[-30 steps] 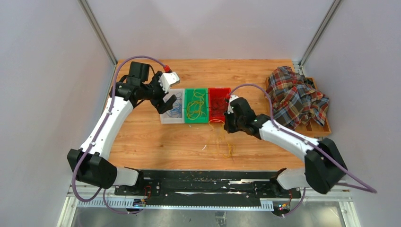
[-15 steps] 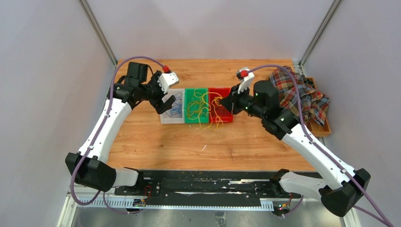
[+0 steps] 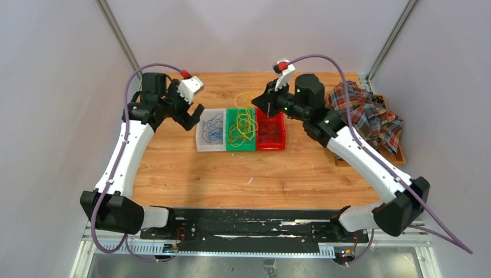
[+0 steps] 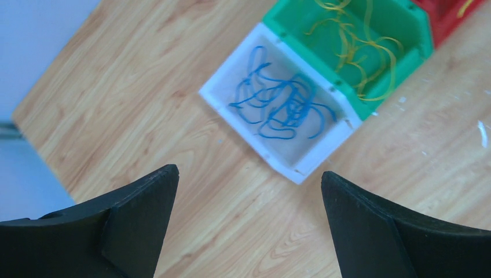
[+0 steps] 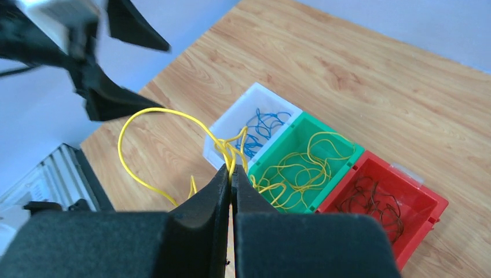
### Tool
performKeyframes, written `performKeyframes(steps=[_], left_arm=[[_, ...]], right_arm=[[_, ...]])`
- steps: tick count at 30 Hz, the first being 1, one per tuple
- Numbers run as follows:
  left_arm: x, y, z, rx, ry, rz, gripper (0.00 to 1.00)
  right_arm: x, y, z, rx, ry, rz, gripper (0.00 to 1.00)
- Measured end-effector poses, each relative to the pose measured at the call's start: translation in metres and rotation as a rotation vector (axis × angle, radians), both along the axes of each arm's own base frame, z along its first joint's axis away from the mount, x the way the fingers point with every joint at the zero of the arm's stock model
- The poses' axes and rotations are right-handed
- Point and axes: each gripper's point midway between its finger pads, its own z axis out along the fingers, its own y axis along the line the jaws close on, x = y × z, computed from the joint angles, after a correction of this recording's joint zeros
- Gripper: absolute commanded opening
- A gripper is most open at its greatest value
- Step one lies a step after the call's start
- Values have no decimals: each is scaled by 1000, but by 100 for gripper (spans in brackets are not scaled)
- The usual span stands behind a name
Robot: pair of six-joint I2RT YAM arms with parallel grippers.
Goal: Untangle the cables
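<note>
Pinching yellow cables (image 5: 228,149) in clenched right gripper (image 5: 231,174), raised over green bin (image 3: 240,147) near table's far edge. Holding left gripper (image 4: 249,172) released beside white bin (image 4: 231,113). Risk: snagging strands trailing into bin, dragging sorted yellow out, spilling into red bin (image 5: 425,223).

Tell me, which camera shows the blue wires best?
The left wrist camera: the blue wires lie close and big in the white bin. From above they are a tiny tangle; the right wrist camera sees them farther off, partly behind yellow wires.
</note>
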Motion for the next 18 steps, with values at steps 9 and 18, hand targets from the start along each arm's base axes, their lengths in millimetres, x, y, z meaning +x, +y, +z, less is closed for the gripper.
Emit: performKeyframes(steps=[9,18], left_arm=[[32,49,5,-62,-49,237,98],[33,59,-12,-73,-26,280,98]], right_arm=[[54,31,-85,-134,85,-25,1],[99,42,-158,-302,105,-90,5]])
